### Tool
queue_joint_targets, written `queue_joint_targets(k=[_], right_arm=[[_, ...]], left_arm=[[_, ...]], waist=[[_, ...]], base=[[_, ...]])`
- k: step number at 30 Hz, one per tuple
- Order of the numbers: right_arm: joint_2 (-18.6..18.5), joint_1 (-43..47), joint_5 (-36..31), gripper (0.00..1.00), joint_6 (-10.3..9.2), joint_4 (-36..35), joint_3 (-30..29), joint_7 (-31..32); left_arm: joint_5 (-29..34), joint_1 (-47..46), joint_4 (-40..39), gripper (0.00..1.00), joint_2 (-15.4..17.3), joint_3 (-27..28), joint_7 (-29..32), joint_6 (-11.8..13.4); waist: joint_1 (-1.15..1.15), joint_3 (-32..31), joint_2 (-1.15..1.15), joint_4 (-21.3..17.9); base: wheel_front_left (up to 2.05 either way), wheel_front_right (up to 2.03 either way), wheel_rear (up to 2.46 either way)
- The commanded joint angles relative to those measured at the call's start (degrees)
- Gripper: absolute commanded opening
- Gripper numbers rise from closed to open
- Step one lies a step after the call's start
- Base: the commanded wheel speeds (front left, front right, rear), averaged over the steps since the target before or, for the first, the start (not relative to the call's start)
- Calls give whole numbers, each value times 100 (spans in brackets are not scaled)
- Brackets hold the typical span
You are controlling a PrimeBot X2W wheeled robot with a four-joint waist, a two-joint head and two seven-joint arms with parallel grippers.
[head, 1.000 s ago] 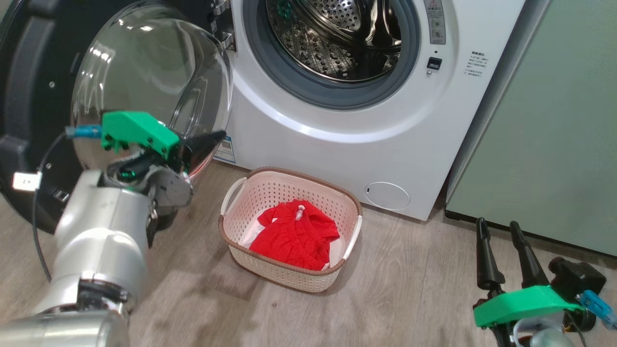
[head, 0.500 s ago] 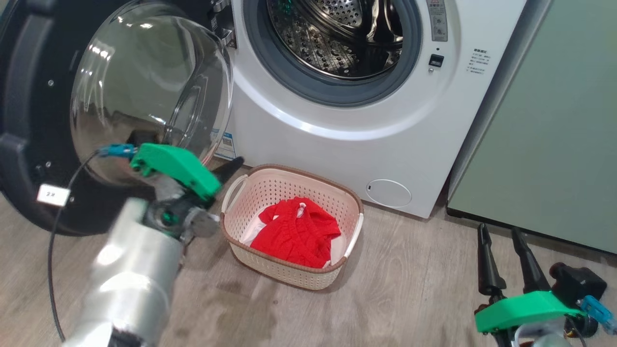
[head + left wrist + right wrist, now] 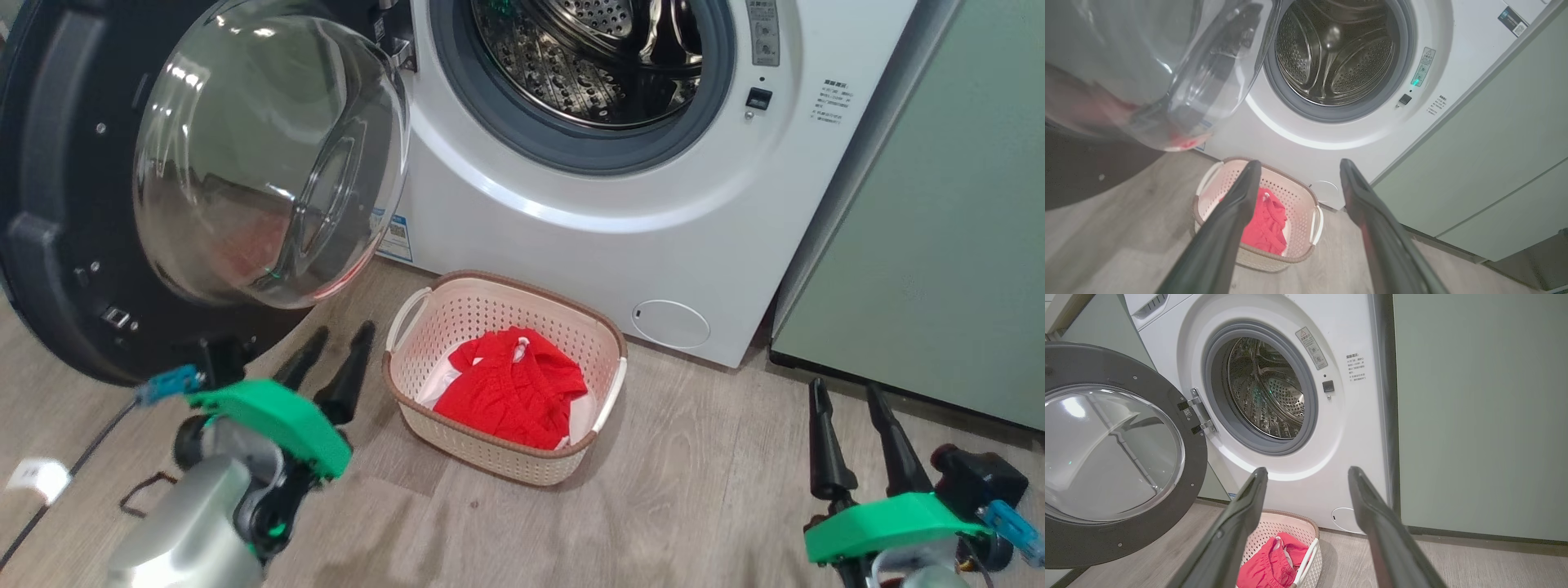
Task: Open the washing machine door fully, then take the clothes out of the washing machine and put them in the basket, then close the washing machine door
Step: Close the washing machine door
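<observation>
Left gripper (image 3: 341, 333) fingers apart, empty, beside basket (image 3: 490, 453) — clothes (image 3: 510, 390) inside; right gripper (image 3: 845, 389) likewise; washing machine door (image 3: 49, 204) open.

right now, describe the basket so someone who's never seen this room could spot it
Find the white front-loading washing machine with its round door swung open. On the wooden floor just before it sits the basket: small, cream, perforated plastic with a brown rim, the only thing holding red clothes.

No legible text on washing machine (image 3: 571, 245)
</observation>
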Motion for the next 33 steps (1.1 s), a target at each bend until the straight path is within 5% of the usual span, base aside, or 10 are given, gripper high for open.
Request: queue_joint_targets(k=[1,6,19,33], right_arm=[[-32,-141,-48,100,37,-195,145,-36],[-32,-97,-46,100,37,-201,147,-36],[-32,-28,-7,100,37,-214,163,-36],[-32,12,-30,100,37,-236,66,-36]], left_arm=[[146,-196,-126,100,343,-29,-536,-36],[469,-73,3,100,601,-171,-861,-36],[2941,1260,-867,100,265,1775,-874,-36],[3649,1535,-1000,100,-26,2437,-875,-36]], waist=[[0,-5,0,-1],[0,-32,0,-8],[0,-121,0,-122],[0,-122,0,87]], base=[[0,0,0],[0,0,0],[0,0,0],[0,0,0]])
